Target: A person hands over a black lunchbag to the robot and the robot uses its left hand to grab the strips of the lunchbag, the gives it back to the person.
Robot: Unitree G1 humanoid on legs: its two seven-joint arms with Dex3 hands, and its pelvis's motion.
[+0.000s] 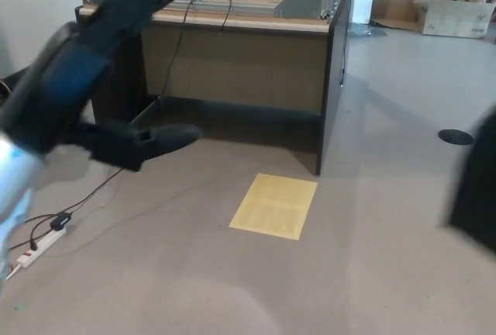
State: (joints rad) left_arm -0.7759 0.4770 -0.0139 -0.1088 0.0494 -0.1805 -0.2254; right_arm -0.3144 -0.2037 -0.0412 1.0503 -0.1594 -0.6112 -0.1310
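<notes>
1. The robot's black left hand (93, 94) is raised at the left of the scene, blurred, with its fingers spread and nothing between them: it is released.
2. A dark, blurred shape (477, 176) cuts in at the right edge; I cannot tell whether it is the black lunchbag, the person, or the robot's other arm. The robot's right hand cannot be identified anywhere.
3. No lunchbag with visible strips can be made out, so the handover looks not yet begun.
4. To do the grab well, I judge the left hand should keep its thumb apart from the two fingers, hold level in front of the body, and close only once the strips lie across the fingers.
5. The brown wooden desk with dark side panels (240, 56) stands far and centre; reaching clear of its near corner seems wise.
6. A pale yellow flat sheet (273, 206) lies on the grey floor (372, 273), and a white power strip (35, 248) sits near left.
7. No brand, label or writing is readable anywhere.
</notes>
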